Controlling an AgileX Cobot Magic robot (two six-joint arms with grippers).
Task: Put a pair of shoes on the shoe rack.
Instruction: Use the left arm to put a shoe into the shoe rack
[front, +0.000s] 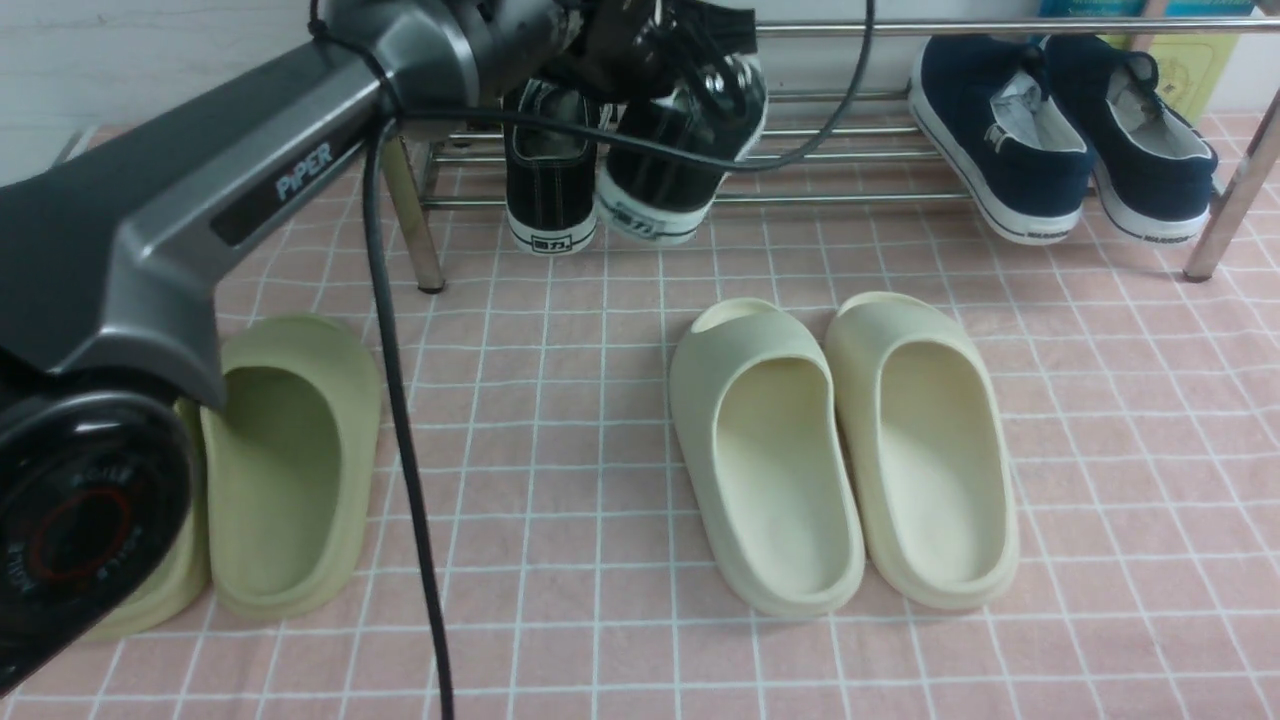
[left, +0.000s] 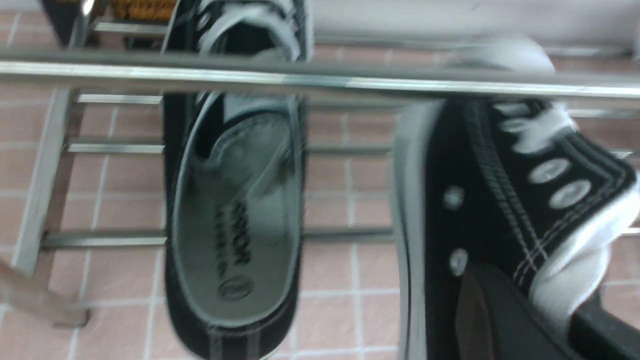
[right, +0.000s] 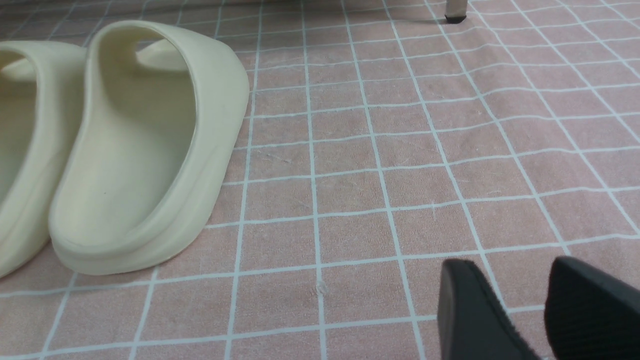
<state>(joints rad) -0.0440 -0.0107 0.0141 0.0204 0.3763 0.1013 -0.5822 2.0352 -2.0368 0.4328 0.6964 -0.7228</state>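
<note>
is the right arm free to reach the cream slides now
Probably yes: the right gripper is open and empty, with only bare checked mat between it and the nearer cream slide.

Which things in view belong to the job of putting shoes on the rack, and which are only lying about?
For the job: left black sneaker, tilted black sneaker, shoe rack.
Only lying about: navy shoes, cream slides, green slides.

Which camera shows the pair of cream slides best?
The front view: both cream slides lie whole, side by side on the pink checked mat. The right wrist view shows one slide whole and only part of the other. The left wrist view shows neither.
</note>
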